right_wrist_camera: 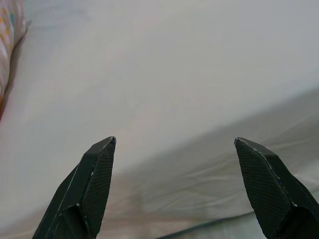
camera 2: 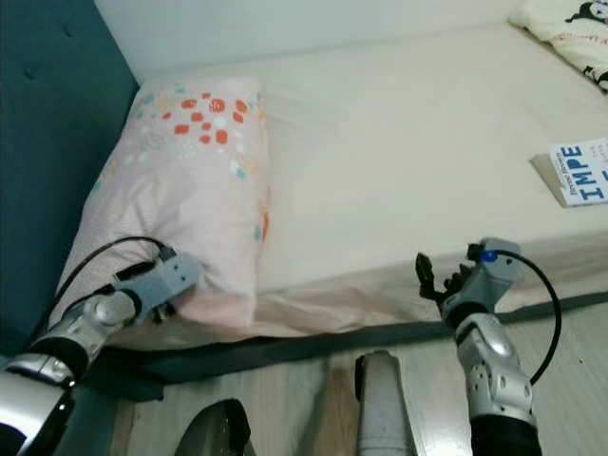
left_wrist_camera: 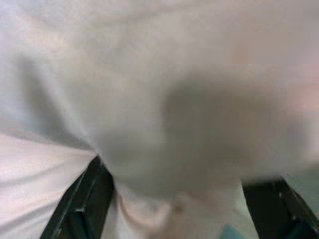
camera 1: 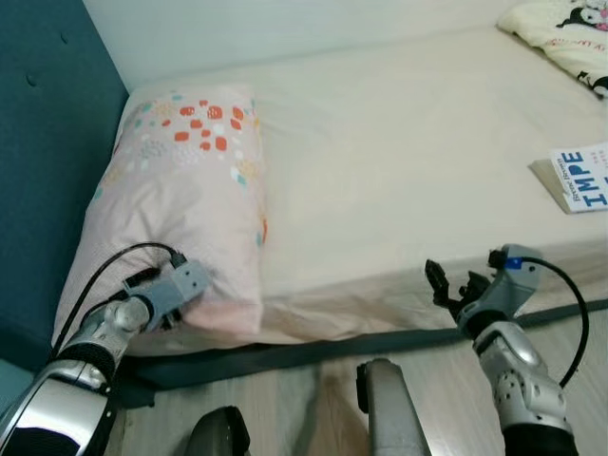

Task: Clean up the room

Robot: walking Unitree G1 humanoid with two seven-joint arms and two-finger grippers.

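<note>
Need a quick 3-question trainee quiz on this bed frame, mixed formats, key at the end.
1. True or false: the left claw is pressed into the pink pillow.
2. The right claw is: A) shut on the booklet B) open, facing the bed sheet C) holding the pillow
3. Fill in: the booklet lies on the bed's ____ side, the robot's own.

Key: 1 true; 2 B; 3 right

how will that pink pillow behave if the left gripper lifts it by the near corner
The pillow will probably sag and fold, not lift flat: it looks soft and plump. It seems light for its bulk. The cloth bunches between the left gripper fingers, so the cover may stretch or slip.
</note>
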